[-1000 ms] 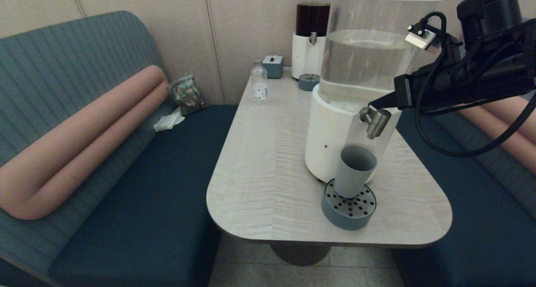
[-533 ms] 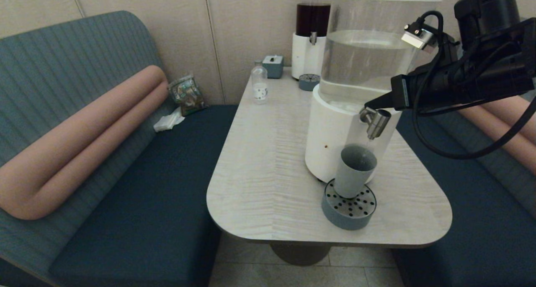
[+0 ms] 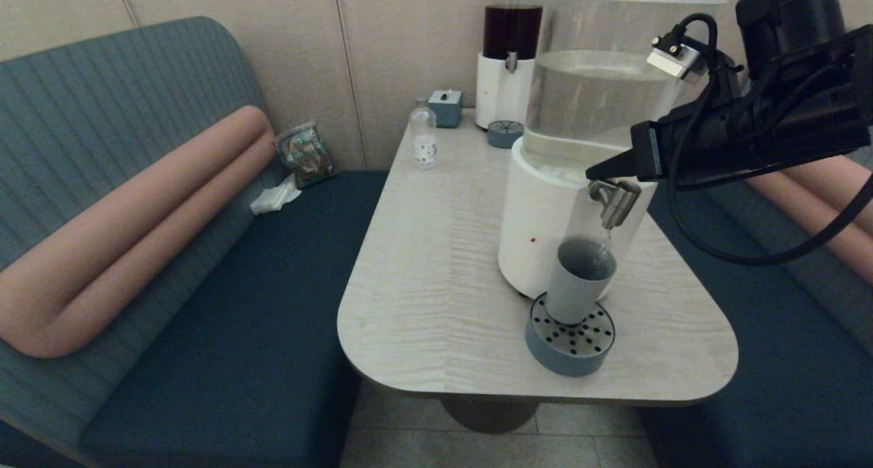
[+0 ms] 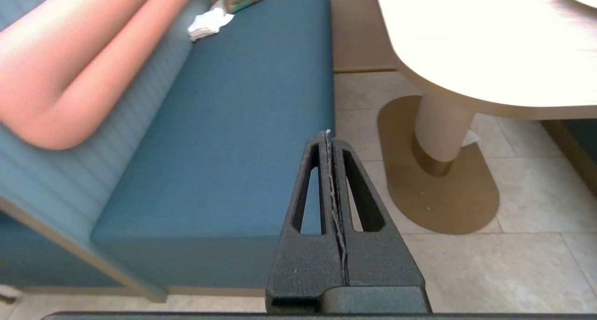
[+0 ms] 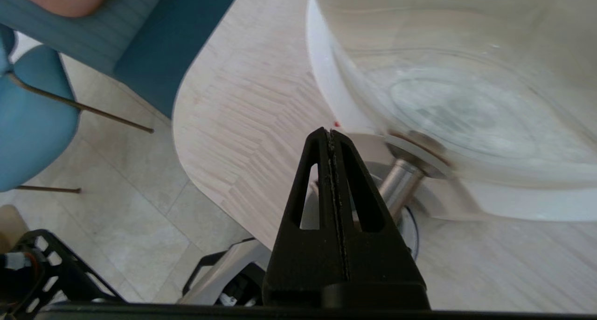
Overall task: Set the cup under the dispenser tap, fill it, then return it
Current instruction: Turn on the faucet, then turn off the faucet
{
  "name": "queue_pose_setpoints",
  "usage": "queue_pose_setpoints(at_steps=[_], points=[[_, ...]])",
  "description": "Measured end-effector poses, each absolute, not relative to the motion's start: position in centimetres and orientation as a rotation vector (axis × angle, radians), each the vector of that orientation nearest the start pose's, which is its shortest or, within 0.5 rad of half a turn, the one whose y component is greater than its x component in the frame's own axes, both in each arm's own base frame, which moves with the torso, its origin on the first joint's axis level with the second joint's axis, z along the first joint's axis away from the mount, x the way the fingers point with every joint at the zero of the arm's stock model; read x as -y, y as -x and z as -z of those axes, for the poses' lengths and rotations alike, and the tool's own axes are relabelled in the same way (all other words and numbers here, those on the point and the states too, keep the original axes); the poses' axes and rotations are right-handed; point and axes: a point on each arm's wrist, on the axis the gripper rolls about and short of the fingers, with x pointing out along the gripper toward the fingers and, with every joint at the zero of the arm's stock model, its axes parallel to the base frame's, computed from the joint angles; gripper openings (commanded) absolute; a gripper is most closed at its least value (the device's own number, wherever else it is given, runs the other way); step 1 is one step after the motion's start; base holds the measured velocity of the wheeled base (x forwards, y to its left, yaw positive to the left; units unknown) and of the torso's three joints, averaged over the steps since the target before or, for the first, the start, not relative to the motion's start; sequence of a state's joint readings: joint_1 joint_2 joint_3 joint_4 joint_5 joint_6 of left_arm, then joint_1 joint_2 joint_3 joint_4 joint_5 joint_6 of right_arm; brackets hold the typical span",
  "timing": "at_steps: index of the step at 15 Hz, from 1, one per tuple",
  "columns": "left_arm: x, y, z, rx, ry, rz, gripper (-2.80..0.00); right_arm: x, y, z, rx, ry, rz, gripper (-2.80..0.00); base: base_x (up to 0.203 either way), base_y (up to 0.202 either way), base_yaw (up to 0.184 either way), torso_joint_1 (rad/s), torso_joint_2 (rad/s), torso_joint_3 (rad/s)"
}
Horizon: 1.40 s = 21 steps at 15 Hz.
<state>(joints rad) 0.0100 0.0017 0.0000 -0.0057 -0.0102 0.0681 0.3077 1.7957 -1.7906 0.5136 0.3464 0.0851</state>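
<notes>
The grey-blue cup point(image 3: 578, 280) stands upright on a round perforated drip tray point(image 3: 569, 345), right under the steel dispenser tap point(image 3: 617, 202). A thin stream of clear liquid seems to fall from the nozzle into the cup. My right gripper point(image 3: 592, 174) is shut and empty, its tip resting on top of the tap at the white base of the big clear-tank dispenser point(image 3: 600, 79). The right wrist view shows the shut fingertips point(image 5: 330, 132) beside the tap point(image 5: 401, 189). My left gripper point(image 4: 329, 134) is shut and empty, parked low over the bench edge and floor.
A second dispenser with dark liquid point(image 3: 508, 52) stands at the table's far end, with a small clear bottle point(image 3: 423, 138) and a grey-blue box point(image 3: 445, 106). The pale wooden table point(image 3: 436, 284) sits between two blue benches point(image 3: 239, 304). The table's pedestal point(image 4: 438, 133) is near the left gripper.
My right gripper has slid a little further left over the top of the tap. Liquid now appears to run from the nozzle into the cup. The cup has stayed in place.
</notes>
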Motion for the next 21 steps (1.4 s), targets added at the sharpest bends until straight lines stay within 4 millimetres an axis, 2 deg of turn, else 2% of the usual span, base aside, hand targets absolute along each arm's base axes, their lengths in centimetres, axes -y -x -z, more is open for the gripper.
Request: queue_pose_setpoints(at_steps=[5,12,16,21], points=[[0.0,2.3,-7.6,0.004,-0.068,0.0,-2.8,-10.8,-31.1,-32.0,-0.544,-0.092,-0.615,-2.8,0.0,0.0,0.0,0.0,0.0,0.0],[0.0,2.3,-7.6,0.004,-0.068,-0.001,-2.8,-10.2,-29.7,-33.9,-0.481,-0.092,-0.617,-2.8,0.0,0.0,0.0,0.0,0.0,0.0],[0.0,2.3,-7.6,0.004,-0.068,-0.001,-2.8,-9.4,-27.0,-35.0,-0.456,-0.089,-0.622,-2.8,0.0,0.0,0.0,0.0,0.0,0.0],[0.0,2.3,-7.6,0.004,-0.068,-0.001,-2.8,-8.9,-22.6,-34.0,-0.487,-0.06,-0.616,-2.8,0.0,0.0,0.0,0.0,0.0,0.0]])
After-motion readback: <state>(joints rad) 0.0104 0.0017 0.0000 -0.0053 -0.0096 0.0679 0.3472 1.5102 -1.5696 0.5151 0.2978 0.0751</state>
